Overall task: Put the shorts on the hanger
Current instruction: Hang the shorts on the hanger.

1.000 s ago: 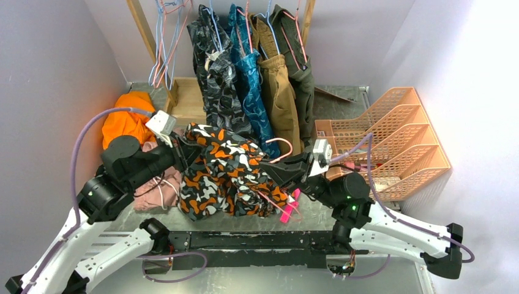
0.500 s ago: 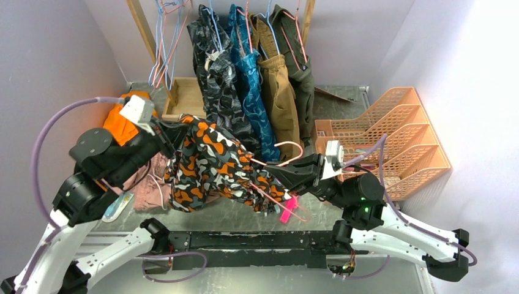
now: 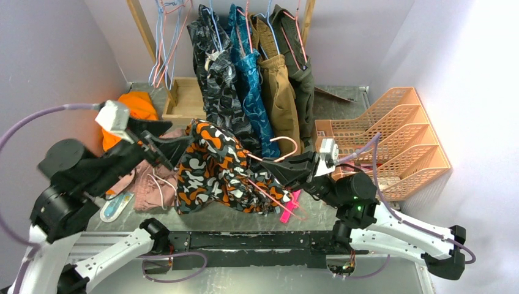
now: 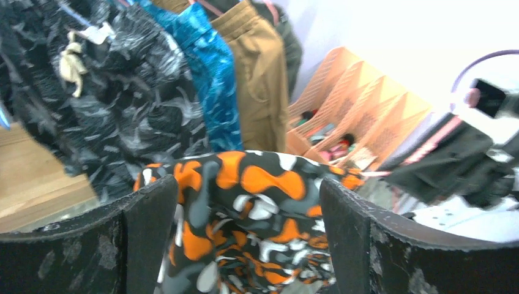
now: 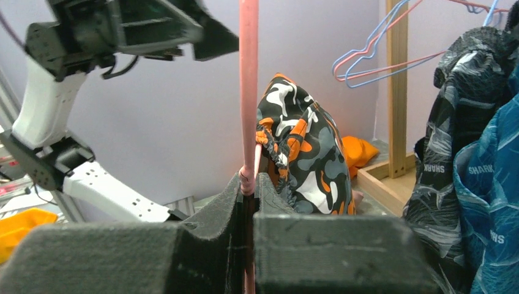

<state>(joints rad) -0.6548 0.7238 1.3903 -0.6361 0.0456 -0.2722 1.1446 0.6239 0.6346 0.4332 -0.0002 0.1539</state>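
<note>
**While the right fingers pinch the hanger, the shorts sit square in the left fingers' gap**

Since the shorts (image 3: 217,168) are draped in a heap over the hanger (image 3: 283,146), what matters is where that heap lies from each arm. Seen from above it sits between the two arms, just to the right of the left fingers (image 3: 177,139) and to the left of the right fingers (image 3: 278,171).

The right fingers are clenched on the pink wire. In the right wrist view the wire rises straight up out of their closed tips, with the shorts bunched on the hanger's far side, away from that arm. From above, the wire runs slantwise, from under the cloth toward the near right. The hook curls up behind the right fingers.

The left fingers stand spread wide and hold nothing. In the left wrist view the camouflage cloth fills the space between the two fingers, dead ahead and a little below, touching neither one. The left arm is therefore the nearer to the loose cloth and already faces it. The right arm is taken up with steadying the hanger.

The shorts peak near the left fingers and fall toward the worktop (image 3: 245,222). Whether the hem rests on it I cannot tell. They look gathered toward one end of the hanger, not spread along it. My judgement is that the next move depends on the left fingers reaching straight forward for a fold, then drawing it across the wire away from the right arm.
</note>
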